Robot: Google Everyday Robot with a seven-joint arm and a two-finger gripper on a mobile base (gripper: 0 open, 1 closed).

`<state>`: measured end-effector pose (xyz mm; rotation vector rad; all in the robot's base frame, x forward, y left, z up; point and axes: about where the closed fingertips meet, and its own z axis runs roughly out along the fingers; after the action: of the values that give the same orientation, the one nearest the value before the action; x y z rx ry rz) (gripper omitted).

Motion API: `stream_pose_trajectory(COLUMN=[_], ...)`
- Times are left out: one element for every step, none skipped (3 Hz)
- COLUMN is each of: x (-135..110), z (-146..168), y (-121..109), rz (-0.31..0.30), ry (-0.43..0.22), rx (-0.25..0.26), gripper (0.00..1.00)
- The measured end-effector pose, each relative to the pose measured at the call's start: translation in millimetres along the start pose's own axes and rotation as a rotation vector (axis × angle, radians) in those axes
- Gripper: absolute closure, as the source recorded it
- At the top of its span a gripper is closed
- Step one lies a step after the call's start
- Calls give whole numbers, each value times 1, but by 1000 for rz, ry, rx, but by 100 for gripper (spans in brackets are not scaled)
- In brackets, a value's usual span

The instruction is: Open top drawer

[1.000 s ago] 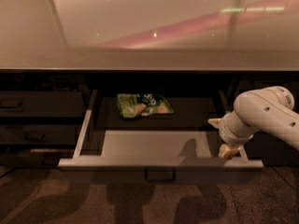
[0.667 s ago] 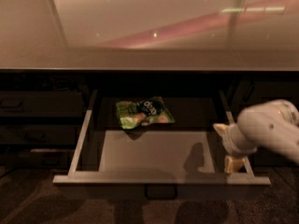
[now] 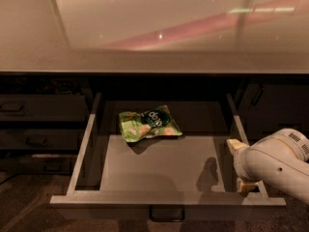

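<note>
The gripper (image 3: 240,164) hung low at the right, over the right side wall of the top drawer (image 3: 166,198), with the pale arm (image 3: 285,163) running off behind it to the right edge; its jaws stood wide apart, and nothing was seen held; it sat against or just above that wall, though contact was unclear. The drawer stood pulled well out, its grey tray spreading leftward from the gripper, its front edge just below and its loop handle (image 3: 166,214) down and to the left at the centre of the front; a dark shadow (image 3: 210,170) lay on the tray floor just left of the gripper. Further left and back, well apart, a green snack packet (image 3: 149,124) lay flat in the tray. Beyond the far side wall sat narrower dark drawer fronts (image 3: 38,108); above everything ran the glossy countertop (image 3: 154,28).
</note>
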<state>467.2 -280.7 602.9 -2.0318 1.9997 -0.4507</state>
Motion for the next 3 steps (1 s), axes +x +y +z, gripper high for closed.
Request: stream_pose_trajectory(x=[0, -2, -18], z=[0, -2, -3], y=[0, 0, -22], rz=[0, -6, 80], ry=[0, -47, -246], rx=[0, 2, 72], gripper=[0, 0, 0])
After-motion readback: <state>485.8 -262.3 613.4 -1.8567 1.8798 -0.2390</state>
